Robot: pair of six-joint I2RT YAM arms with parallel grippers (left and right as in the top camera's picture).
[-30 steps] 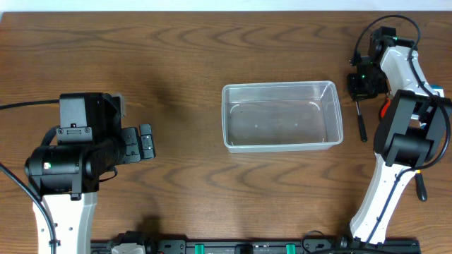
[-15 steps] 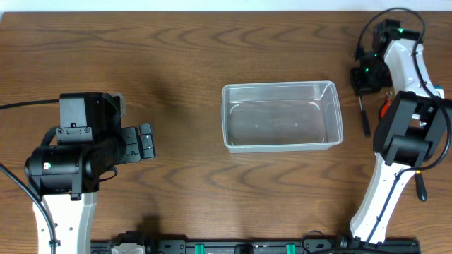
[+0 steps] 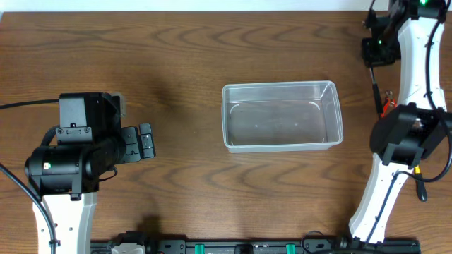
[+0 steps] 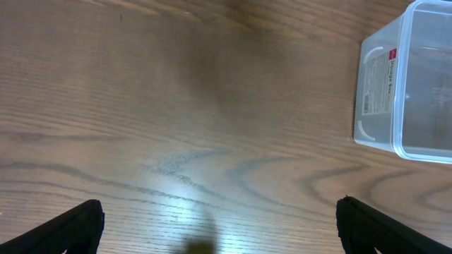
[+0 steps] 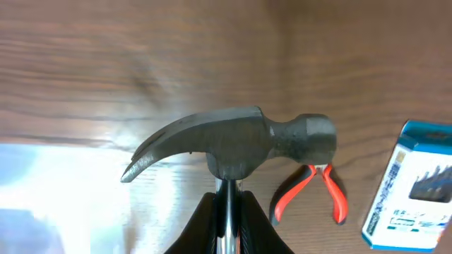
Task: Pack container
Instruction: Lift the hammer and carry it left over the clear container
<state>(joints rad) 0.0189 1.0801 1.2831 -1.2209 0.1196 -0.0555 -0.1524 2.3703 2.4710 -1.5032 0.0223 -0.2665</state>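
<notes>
The clear plastic container (image 3: 279, 85) stands empty at the table's centre. Its label end shows in the left wrist view (image 4: 406, 77), and it is a pale blur in the right wrist view (image 5: 56, 197). My right gripper (image 5: 227, 229) is shut on the shaft of a claw hammer (image 5: 240, 141), just below its steel head, and holds it off the table. In the overhead view that gripper (image 3: 376, 49) is at the far right back, with the hammer's shaft (image 3: 375, 85) hanging beside the container's right end. My left gripper (image 3: 145, 141) is open and empty, left of the container (image 4: 219, 236).
Red-handled pliers (image 5: 311, 194) and a small blue box (image 5: 409, 187) lie on the table under the hammer, to the right of the container. The pliers also show in the overhead view (image 3: 386, 107). A dark tool handle (image 3: 421, 187) lies near the right arm's base.
My right gripper has risen and moved toward the back of the table with the hammer in it. The left arm and the container have not moved.
</notes>
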